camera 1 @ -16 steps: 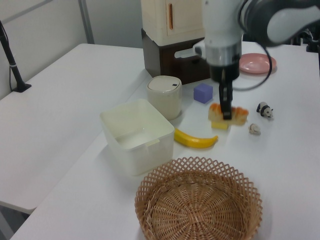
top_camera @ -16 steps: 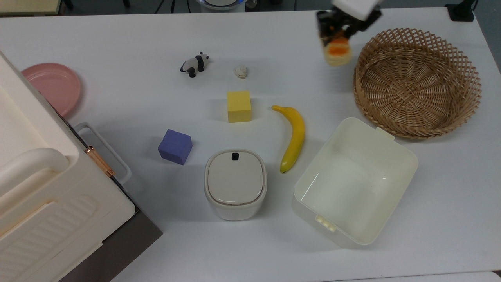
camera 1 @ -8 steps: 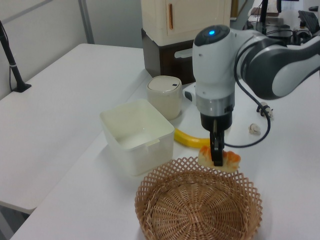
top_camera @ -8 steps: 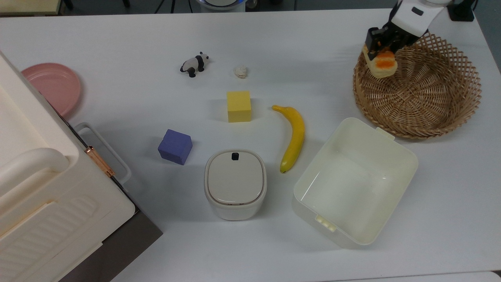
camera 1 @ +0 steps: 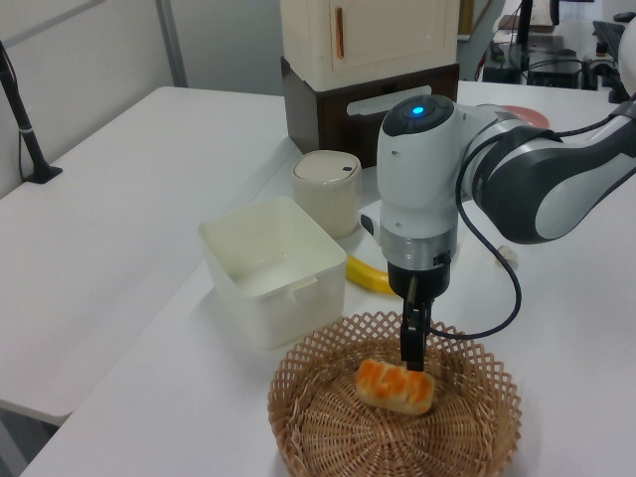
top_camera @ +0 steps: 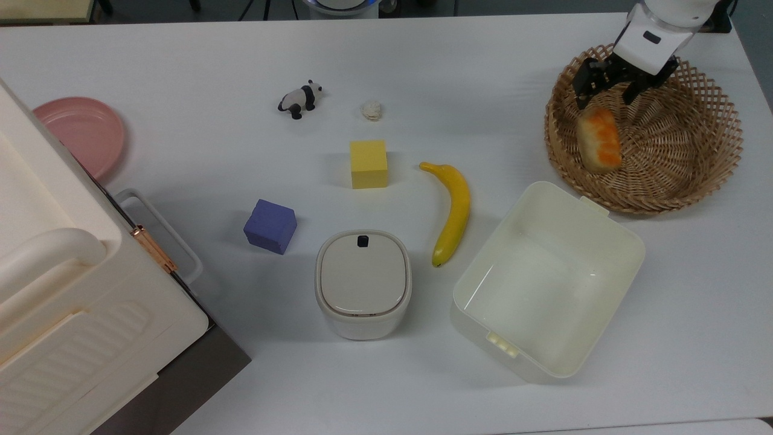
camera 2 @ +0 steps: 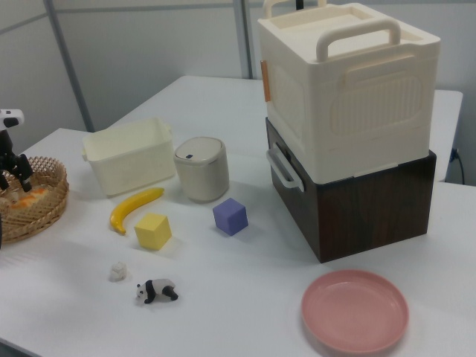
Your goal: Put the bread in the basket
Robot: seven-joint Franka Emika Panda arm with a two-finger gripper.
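The bread (top_camera: 599,140), a small loaf with an orange-brown top, lies on the woven floor of the round wicker basket (top_camera: 728,121) near the rim on the top view's left. In the left view the bread (camera 1: 396,386) rests inside the basket (camera 1: 298,380) just under the fingers. My gripper (top_camera: 606,93) hovers open right above the loaf, holding nothing. In the right view the gripper (camera 2: 11,172) stands over the basket (camera 2: 46,212) at the far left edge.
A cream plastic tub (top_camera: 543,284) sits just in front of the basket, with a banana (top_camera: 456,211) beside it. A yellow cube (top_camera: 368,163), a purple cube (top_camera: 270,225), a lidded bin (top_camera: 363,283), a toy panda (top_camera: 300,98), a pink plate (top_camera: 78,130) and a large cream box (top_camera: 60,302) lie to the top view's left.
The gripper carried the bread from over the table to over the basket, then opened. The bread has dropped onto the basket floor.
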